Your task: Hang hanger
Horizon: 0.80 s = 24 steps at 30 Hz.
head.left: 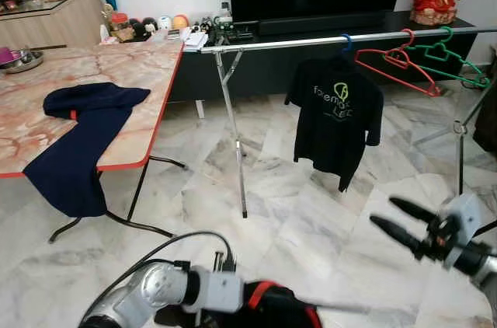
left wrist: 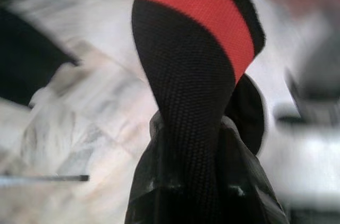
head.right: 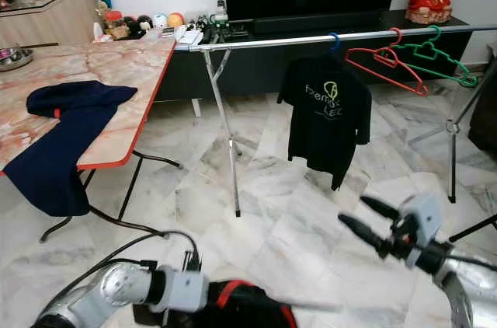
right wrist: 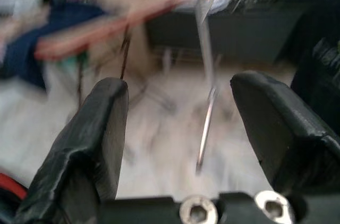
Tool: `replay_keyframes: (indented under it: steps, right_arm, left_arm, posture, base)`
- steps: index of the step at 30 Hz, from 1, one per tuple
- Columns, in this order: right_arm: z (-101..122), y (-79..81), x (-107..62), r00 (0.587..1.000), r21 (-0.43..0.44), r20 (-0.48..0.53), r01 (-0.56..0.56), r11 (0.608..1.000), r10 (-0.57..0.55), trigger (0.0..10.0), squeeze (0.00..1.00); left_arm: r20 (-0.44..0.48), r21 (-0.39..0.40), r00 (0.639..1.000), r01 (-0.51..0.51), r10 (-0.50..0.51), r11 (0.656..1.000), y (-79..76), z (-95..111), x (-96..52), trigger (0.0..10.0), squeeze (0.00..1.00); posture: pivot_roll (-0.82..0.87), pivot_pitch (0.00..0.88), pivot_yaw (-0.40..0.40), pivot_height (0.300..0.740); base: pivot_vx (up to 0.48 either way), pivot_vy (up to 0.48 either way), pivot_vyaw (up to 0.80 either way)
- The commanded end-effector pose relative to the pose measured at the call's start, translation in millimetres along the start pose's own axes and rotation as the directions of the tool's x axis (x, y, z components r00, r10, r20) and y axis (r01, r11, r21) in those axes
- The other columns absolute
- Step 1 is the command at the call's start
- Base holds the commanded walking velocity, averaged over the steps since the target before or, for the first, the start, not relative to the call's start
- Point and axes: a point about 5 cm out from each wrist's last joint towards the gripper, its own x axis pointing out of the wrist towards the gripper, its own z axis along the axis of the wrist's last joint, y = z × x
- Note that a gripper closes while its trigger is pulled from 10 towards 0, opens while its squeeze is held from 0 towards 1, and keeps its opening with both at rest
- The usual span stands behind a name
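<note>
Carrying black garment with red band [left wrist: 191, 75] low at left, left gripper [left wrist: 194, 181] jaws clenched on it | right gripper [head.left: 404, 223] jaws spread, holding nothing | silver horizontal clothes rail [head.left: 311, 40] lies ahead and above, long axis crosswise | right arm judged nearer.

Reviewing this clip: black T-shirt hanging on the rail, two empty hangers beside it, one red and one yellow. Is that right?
Not quite. The T-shirt hangs on the rail, and the red hanger is empty, but the other empty hanger is green, not yellow, as the left eye view shows.
</note>
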Motion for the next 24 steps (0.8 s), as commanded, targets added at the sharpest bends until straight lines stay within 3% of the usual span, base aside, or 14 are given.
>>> replay_keyframes:
  steps: [1, 4, 5, 8, 9, 12, 14, 15, 16, 18, 20, 22, 23, 24]
  right_arm:
    - [25.4, 0.2, 10.8, 0.990, 0.006, 0.138, 0.038, 0.999, -0.038, 10.0, 0.00]
    - [31.6, 12.3, 20.3, 0.982, 0.036, 0.191, 0.007, 0.999, -0.013, 10.0, 0.00]
    - [28.6, 24.6, 24.8, 0.984, 0.025, 0.176, -0.045, 0.999, 0.040, 10.0, 0.00]
    - [23.5, 41.7, 29.2, 0.979, 0.026, 0.168, -0.119, 0.993, 0.113, 10.0, 0.00]
    - [24.9, 44.3, 30.5, 0.974, 0.055, 0.198, -0.122, 0.991, 0.109, 10.0, 0.00]
    - [30.5, 45.5, 31.6, 0.966, 0.084, 0.242, -0.118, 0.989, 0.095, 10.0, 0.00]
    - [33.7, 45.7, 31.8, 0.961, 0.095, 0.261, -0.122, 0.988, 0.093, 10.0, 0.00]
    - [38.7, 45.8, 31.0, 0.954, 0.112, 0.288, -0.113, 0.987, 0.077, 10.0, 0.00]
    - [38.7, 45.8, 31.0, 0.954, 0.112, 0.288, -0.113, 0.987, 0.077, 10.0, 0.00]
    - [45.6, 46.2, 30.3, 0.943, 0.134, 0.328, -0.103, 0.986, 0.054, 10.0, 0.00]
    - [48.9, 47.5, 29.9, 0.934, 0.145, 0.353, -0.110, 0.983, 0.053, 10.0, 0.00]
    - [50.8, 48.6, 30.6, 0.933, 0.146, 0.356, -0.109, 0.983, 0.051, 10.0, 0.00]
    - [50.8, 48.6, 30.6, 0.933, 0.146, 0.356, -0.109, 0.983, 0.051, 10.0, 0.00]
    - [51.5, 51.4, 32.1, 0.935, 0.133, 0.347, -0.126, 0.983, 0.072, 10.0, 0.00]
  left_arm:
    - [0.008, -0.123, 0.995, -0.101, 0.102, 0.987, 15.8, -0.5, -1.4, 10.0, 0.00]
    - [0.026, -0.230, 0.981, -0.182, 0.193, 0.956, 24.8, 2.0, 4.0, 10.0, 0.00]
    - [0.044, -0.313, 0.961, -0.248, 0.275, 0.917, 32.6, 5.0, 6.1, 10.0, 0.00]
    - [0.083, -0.476, 0.898, -0.346, 0.433, 0.809, 46.8, 11.2, 7.5, 10.0, 0.00]
    - [0.126, -0.588, 0.851, -0.349, 0.509, 0.729, 53.2, 15.7, 6.8, 10.0, 0.00]
    - [0.163, -0.692, 0.787, -0.338, 0.594, 0.638, 60.1, 20.7, 5.5, 10.0, 0.00]
    - [0.174, -0.721, 0.769, -0.326, 0.615, 0.612, 61.5, 22.3, 5.7, 10.0, 0.00]
    - [0.215, -0.757, 0.733, -0.293, 0.645, 0.585, 63.8, 28.4, 6.2, 10.0, 0.00]
    - [0.215, -0.757, 0.733, -0.293, 0.645, 0.585, 63.8, 28.4, 6.2, 10.0, 0.00]
    - [0.280, -0.784, 0.677, -0.248, 0.681, 0.569, 68.9, 39.8, 5.4, 10.0, 0.00]
    - [0.312, -0.796, 0.660, -0.212, 0.684, 0.567, 70.8, 45.4, 5.3, 10.0, 0.00]
    - [0.297, -0.779, 0.725, -0.193, 0.621, 0.597, 68.2, 44.7, 11.2, 10.0, 0.00]
    - [0.297, -0.779, 0.725, -0.193, 0.621, 0.597, 68.2, 44.7, 11.2, 10.0, 0.00]
    - [0.257, -0.694, 0.820, -0.211, 0.511, 0.688, 58.5, 39.3, 19.1, 10.0, 0.00]
  posture:
    - [-0.06, 0.034, 0.072, 0.740]
    - [-0.06, 0.038, 0.073, 0.740]
    - [-0.06, 0.040, 0.072, 0.740]
    - [-0.05, 0.041, 0.068, 0.740]
    - [-0.05, 0.041, 0.068, 0.740]
    - [-0.05, 0.042, 0.065, 0.740]
    - [-0.06, 0.042, 0.064, 0.740]
    - [-0.06, 0.042, 0.063, 0.740]
    - [-0.06, 0.042, 0.063, 0.740]
    - [-0.06, 0.042, 0.063, 0.740]
    - [-0.06, 0.041, 0.063, 0.740]
    - [-0.06, 0.042, 0.064, 0.740]
    - [-0.06, 0.042, 0.064, 0.740]
    - [-0.06, 0.040, 0.065, 0.740]
  base:
    - [0.000, 0.000, 0.00]
    - [0.000, 0.000, 0.00]
    - [0.000, 0.000, 0.00]
    - [0.000, 0.000, 0.00]
    - [0.000, 0.000, 0.00]
    - [0.000, 0.000, 0.00]
    - [0.000, 0.000, 0.00]
    - [0.000, 0.000, 0.00]
    - [0.000, 0.000, 0.00]
    - [0.000, 0.000, 0.00]
    - [0.000, 0.000, 0.00]
    - [0.000, 0.000, 0.00]
    - [0.000, 0.000, 0.00]
    - [0.000, 0.000, 0.00]
